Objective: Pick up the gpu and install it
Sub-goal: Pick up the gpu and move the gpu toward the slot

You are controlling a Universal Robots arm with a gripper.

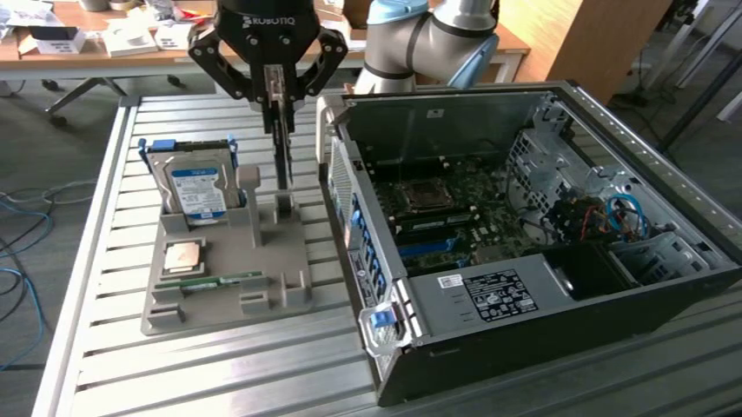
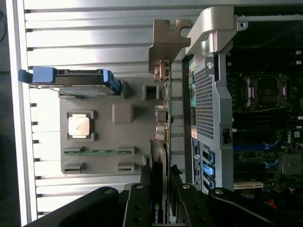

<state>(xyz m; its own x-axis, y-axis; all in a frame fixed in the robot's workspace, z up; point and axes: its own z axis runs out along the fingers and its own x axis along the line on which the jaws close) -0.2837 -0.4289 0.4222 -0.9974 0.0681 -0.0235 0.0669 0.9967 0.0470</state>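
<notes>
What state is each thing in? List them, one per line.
gripper: shut on the gpu.
gpu: upright, gripped, lifted clear of its stand on the gray tray.
hard drive: upright in the tray.
processor: flat in its recess.
memory stick: lying in its slot.
computer case: on its side, open.

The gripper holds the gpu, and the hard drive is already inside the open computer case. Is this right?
No. The gripper holds the gpu, but the hard drive stands in the grey holder beside the computer case, not inside it; the exterior view shows this.
</notes>
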